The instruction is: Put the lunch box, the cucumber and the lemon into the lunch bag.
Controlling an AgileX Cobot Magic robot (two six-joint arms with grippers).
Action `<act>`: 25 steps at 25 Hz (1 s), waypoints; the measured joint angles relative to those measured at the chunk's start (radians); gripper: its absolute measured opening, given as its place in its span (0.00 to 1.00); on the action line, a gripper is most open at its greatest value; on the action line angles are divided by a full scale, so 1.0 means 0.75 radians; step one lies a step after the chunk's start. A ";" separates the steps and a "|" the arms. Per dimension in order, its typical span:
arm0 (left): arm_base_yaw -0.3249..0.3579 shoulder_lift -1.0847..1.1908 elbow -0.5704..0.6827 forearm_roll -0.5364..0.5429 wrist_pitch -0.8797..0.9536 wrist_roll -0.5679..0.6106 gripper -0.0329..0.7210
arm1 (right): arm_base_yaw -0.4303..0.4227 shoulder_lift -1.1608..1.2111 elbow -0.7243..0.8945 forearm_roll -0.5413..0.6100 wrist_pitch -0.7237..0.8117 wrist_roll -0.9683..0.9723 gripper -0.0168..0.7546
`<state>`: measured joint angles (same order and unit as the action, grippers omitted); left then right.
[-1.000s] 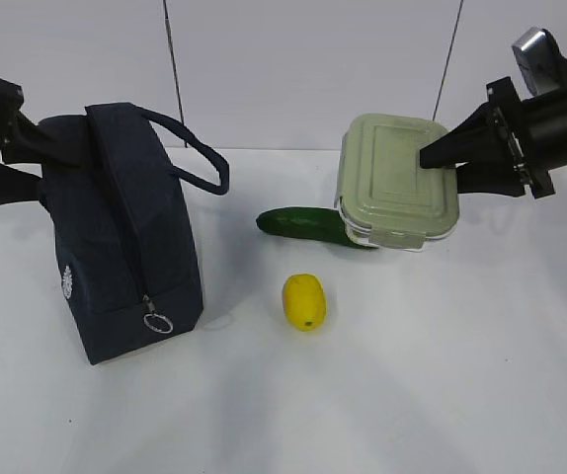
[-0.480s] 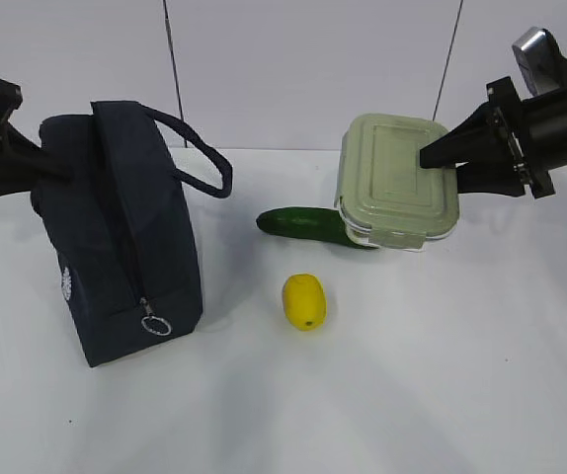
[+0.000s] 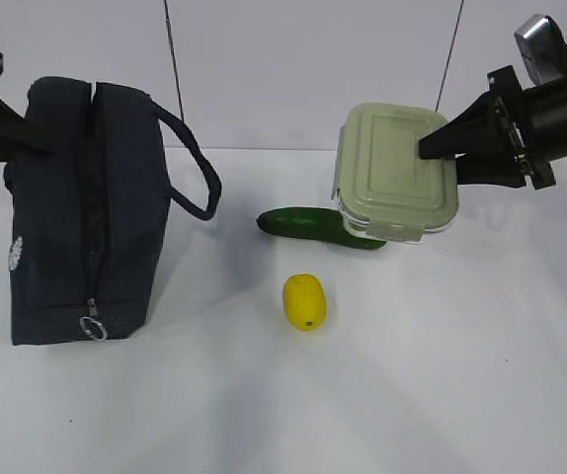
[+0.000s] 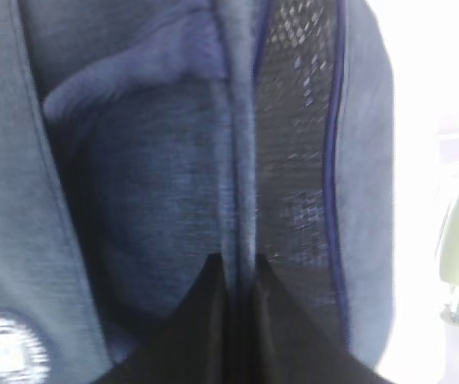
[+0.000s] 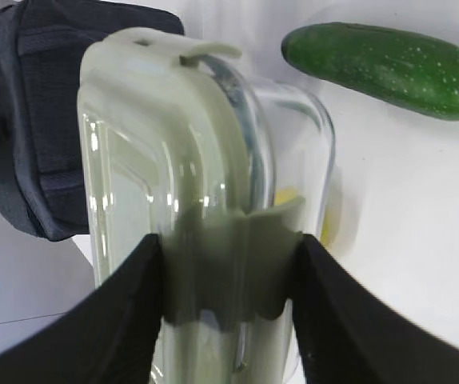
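Note:
The navy lunch bag (image 3: 86,207) stands at the left, its ring pull (image 3: 92,329) low on the near end. My left gripper (image 3: 17,138) is at the bag's top left. In the left wrist view it (image 4: 240,268) is shut on a strip of the bag's fabric (image 4: 241,160). My right gripper (image 3: 440,163) is shut on the lunch box (image 3: 397,178) and holds it tilted above the table. The right wrist view shows its jaws (image 5: 229,272) clamping the box's green lid clip (image 5: 229,264). The cucumber (image 3: 313,225) lies under the box's left edge. The lemon (image 3: 304,301) lies in front.
The white table (image 3: 363,395) has room in front and between the bag and the lemon. One loop handle (image 3: 200,173) sticks out to the right of the bag. The cucumber (image 5: 385,60) and the bag (image 5: 45,120) show beyond the lunch box in the right wrist view.
The lunch bag has been pulled to the left and stood more upright by my left gripper. The lunch box has risen slightly in my right gripper. The cucumber and the lemon have not moved.

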<state>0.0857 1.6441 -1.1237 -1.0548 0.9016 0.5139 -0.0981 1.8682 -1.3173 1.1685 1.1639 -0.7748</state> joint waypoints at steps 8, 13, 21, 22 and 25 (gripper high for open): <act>-0.064 -0.031 -0.021 0.177 0.064 -0.124 0.05 | 0.123 -0.011 0.000 0.003 0.003 0.000 0.50; -0.165 -0.042 -0.021 0.284 0.070 -0.211 0.05 | 0.156 -0.011 0.000 0.011 0.005 0.000 0.50; -0.262 -0.042 -0.021 0.304 0.024 -0.275 0.05 | 0.179 -0.019 0.000 0.087 0.005 0.000 0.50; -0.265 -0.042 -0.021 0.304 0.014 -0.278 0.05 | 0.186 -0.022 0.000 0.099 0.005 0.000 0.50; -0.265 -0.042 -0.021 0.304 0.003 -0.280 0.05 | 0.211 -0.037 0.000 0.129 0.005 0.000 0.50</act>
<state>-0.1129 1.6124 -1.1392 -0.8269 0.9036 0.3041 0.0601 1.8407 -1.3173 1.2653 1.1677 -0.7748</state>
